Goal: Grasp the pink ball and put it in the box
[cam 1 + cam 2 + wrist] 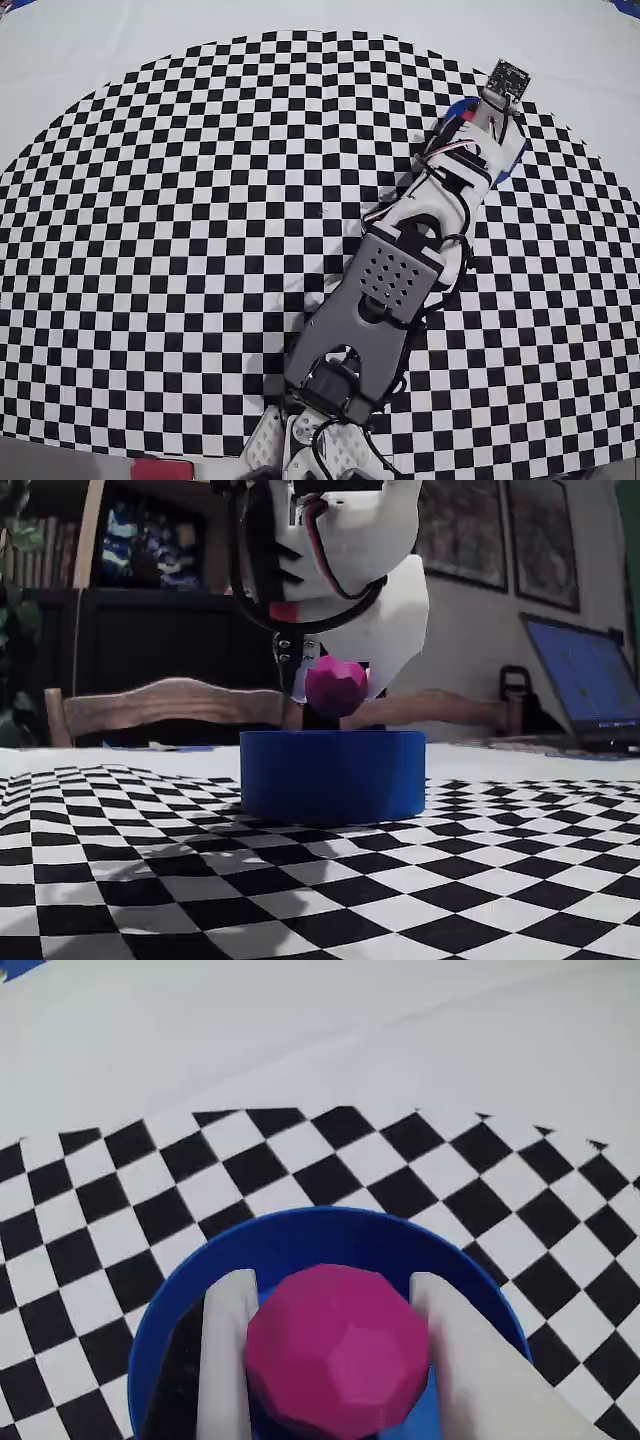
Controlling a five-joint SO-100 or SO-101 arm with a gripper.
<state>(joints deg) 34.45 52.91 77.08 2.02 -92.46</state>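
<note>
The pink ball [338, 1350] sat clamped between the two white fingers [228, 1350] of your gripper [330, 1290], which was closed down only as far as the ball's width and pressed it from both sides in the wrist view. In the fixed view the pink ball [336, 686] hung in the air just above the rim of the box [333, 776], not touching it and, as far as that low angle showed, roughly over the middle of the opening. The wrist view agreed: the blue wall of the box [330, 1230] curved right around behind and beside the ball, so the ball was inside the rim's outline, though whether it was a little towards the near wall I could not tell. The overhead view showed little of this, since your arm [390, 290] stretched across the checkered desk [180, 250] and covered almost all of the box, leaving only a blue sliver [458, 108] at the far end. By my reading you had finished the carry and were at the release step. What the next move called for was simple: part the fingers enough to free the ball, perhaps after lowering slightly so it would not bounce out over the low wall, then lift straight up clear of the rim.
</note>
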